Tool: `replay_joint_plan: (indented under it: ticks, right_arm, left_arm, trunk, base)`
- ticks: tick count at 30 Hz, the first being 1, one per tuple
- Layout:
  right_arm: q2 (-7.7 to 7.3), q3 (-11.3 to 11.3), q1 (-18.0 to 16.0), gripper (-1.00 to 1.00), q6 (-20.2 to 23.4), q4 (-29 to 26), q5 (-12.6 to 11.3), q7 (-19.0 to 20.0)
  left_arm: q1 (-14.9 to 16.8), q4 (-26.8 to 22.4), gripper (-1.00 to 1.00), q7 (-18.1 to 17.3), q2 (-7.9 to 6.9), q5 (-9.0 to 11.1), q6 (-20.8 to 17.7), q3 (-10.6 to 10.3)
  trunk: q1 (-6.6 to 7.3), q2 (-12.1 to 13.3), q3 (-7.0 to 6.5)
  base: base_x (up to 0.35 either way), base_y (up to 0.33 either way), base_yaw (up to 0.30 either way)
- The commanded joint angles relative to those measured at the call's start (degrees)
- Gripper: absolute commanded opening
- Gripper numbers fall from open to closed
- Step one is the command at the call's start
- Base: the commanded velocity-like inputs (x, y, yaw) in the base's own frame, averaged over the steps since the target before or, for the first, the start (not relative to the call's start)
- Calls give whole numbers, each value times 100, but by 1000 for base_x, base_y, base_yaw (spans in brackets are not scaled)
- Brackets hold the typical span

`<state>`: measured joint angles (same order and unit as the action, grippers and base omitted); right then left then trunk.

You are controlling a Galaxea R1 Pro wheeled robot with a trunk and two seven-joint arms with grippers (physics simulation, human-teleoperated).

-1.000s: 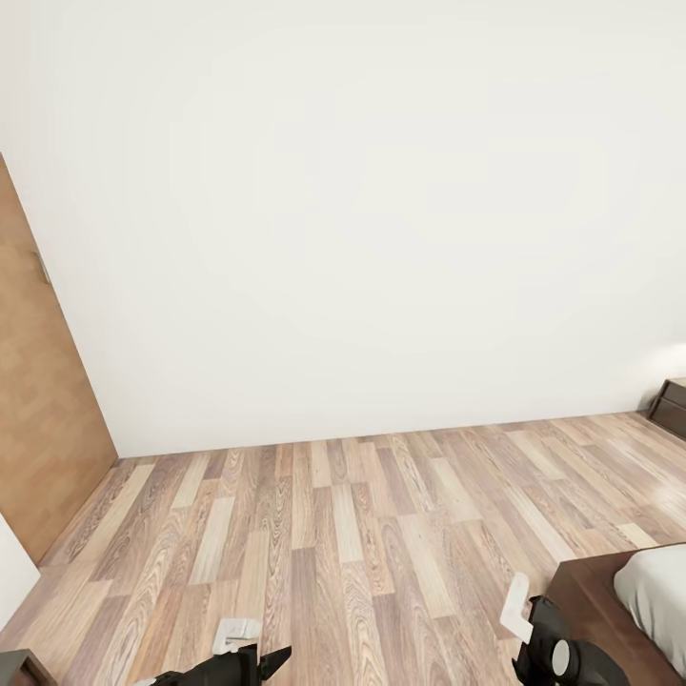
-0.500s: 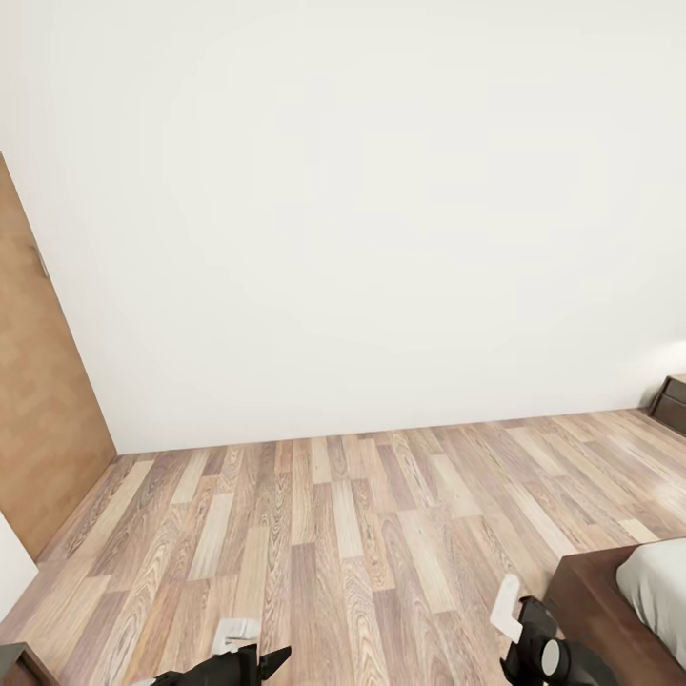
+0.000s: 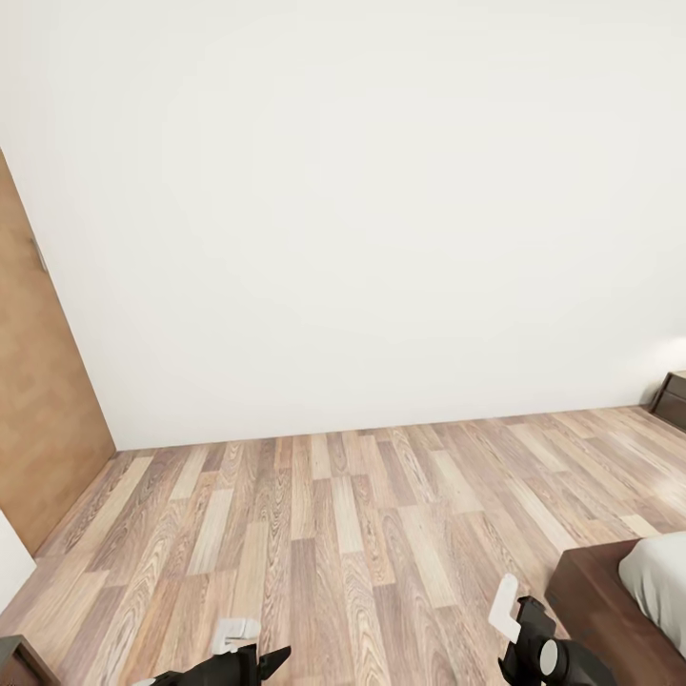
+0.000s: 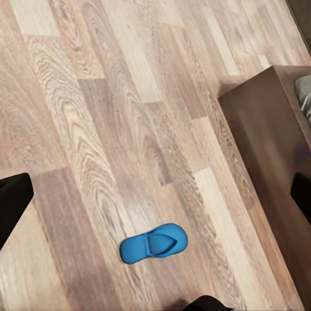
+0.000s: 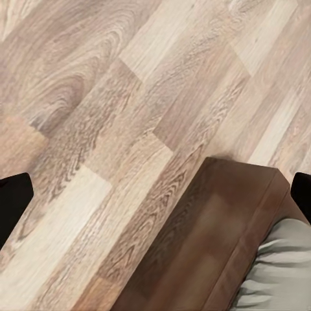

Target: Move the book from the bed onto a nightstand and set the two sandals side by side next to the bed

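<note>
1. While you drive, note one blue sandal [image 4: 154,243] in the left wrist view: it lies flat on the wood floor [image 3: 362,514], strap side up, just off the corner of the bed [image 3: 619,610] frame, apart from it.
2. Its long axis runs roughly square to the side of the dark frame near it.
3. Judgement: the left gripper [image 3: 250,660] is the nearer one; its camera looks down on the sandal, while the right wrist view has floor and the bed corner with off-white mattress.
4. Left fingers sit at opposite edges of the wrist view, set wide, nothing between them. Same for the right gripper [image 3: 519,624]: spread wide, empty.
5. Second sandal and book: not located here. A dark piece at the far right wall [image 3: 673,398] may be the nightstand; too small to tell.
6. Other things: brown door [image 3: 38,400] at left, bare white wall ahead.
7. Obstruction: bare floor around the sandal; mind the frame corner as you lower the arm.
</note>
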<state>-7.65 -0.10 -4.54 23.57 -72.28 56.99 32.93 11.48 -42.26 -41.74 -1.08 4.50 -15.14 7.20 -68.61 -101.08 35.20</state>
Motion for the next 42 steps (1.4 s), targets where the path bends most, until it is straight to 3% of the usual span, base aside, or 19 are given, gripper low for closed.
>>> replay_joint_plan:
  ticks: [1, 8, 18, 21, 23, 26, 30, 35, 42]
  right_arm:
    - [0, 0, -3, 100, 6, -11, 48, 45]
    - [0, 0, -3, 100, 7, -6, 49, 39]
    - [0, 1, -3, 100, 7, -6, 49, 40]
    - [0, 1, -3, 100, 7, -6, 49, 42]
    - [2, 1, -3, 100, 7, -6, 49, 44]
    - [6, 1, -3, 100, 7, -6, 49, 47]
    - [8, 1, -3, 100, 7, -6, 49, 47]
    - [9, 1, -3, 100, 7, -6, 49, 47]
    - [9, 0, -3, 100, 7, -13, 49, 50]
  left_arm:
    - [3, -1, 100, -18, -2, 47, -59, 8]
    - [3, -1, 100, -18, -2, 44, -59, 29]
    - [17, -105, 100, -84, -14, 71, -96, 309]
    - [71, -556, 100, -167, -21, 233, -251, 338]
    - [118, -915, 100, -252, -26, 434, -539, 345]
    - [156, -1605, 100, -551, -31, 919, -1276, 350]
    - [168, -1899, 100, -911, -142, 1222, -1653, 352]
    - [170, -1949, 100, -1014, -326, 1330, -1749, 379]
    - [170, -1951, 100, -1014, -348, 1436, -1755, 416]
  trunk:
    - [-22, -45, 25]
    - [-176, -325, 150]
    - [-395, -726, 330]
    - [-461, -847, 384]
    - [-505, -927, 419]
    - [-571, -1047, 473]
    - [-659, -1208, 545]
    - [-769, -1408, 635]
    - [-923, -1689, 761]
  base:
    - [0, 0, 0]
    - [0, 0, 0]
    - [0, 0, 0]
    - [0, 0, 0]
    - [0, 0, 0]
    - [0, 0, 0]
    - [0, 0, 0]
    - [0, 0, 0]
    - [0, 0, 0]
